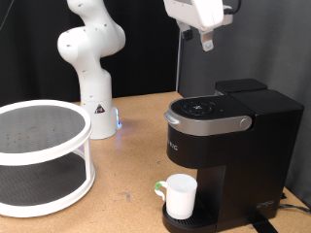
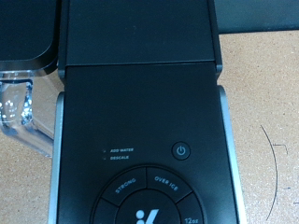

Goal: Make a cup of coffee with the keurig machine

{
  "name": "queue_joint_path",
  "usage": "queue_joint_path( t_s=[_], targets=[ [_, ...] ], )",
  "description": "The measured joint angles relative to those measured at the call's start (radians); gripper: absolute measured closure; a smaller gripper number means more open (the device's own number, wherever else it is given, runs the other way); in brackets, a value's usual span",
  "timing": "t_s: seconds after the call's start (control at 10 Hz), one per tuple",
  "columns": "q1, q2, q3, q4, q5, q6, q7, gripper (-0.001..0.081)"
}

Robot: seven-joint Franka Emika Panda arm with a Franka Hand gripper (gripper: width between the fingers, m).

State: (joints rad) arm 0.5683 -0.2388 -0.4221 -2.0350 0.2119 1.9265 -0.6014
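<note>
The cup [image 1: 180,196] lies nearest the camera, standing upright on the round drip base of the keurig machine [image 1: 228,146] close to the front edge of the tabletop [image 1: 126,146], its handle with a bit of green turned to the exterior view's left. At the tabletop's left edge sits a white two-tier round rack [image 1: 39,155], and behind it stands the white robot base [image 1: 89,58]. The black machine fills the right part of the tabletop, lid closed. The tool [image 1: 206,41] hangs in the air above the machine, touching nothing; its fingers are spread wide. In the wrist view the machine's top panel [image 2: 140,140] reads "ADD WATER", "DESCALE", "STRONG", "OVER ICE" and "12oz", with a power button [image 2: 181,150]. A clear water tank [image 2: 23,112] shows beside it.
</note>
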Motion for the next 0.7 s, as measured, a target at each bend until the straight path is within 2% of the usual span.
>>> queue_joint_path(
  t_s=[0.7],
  targets=[
    [-0.001, 0.038, 0.000, 0.016, 0.012, 0.001, -0.006, 0.0001]
  ],
)
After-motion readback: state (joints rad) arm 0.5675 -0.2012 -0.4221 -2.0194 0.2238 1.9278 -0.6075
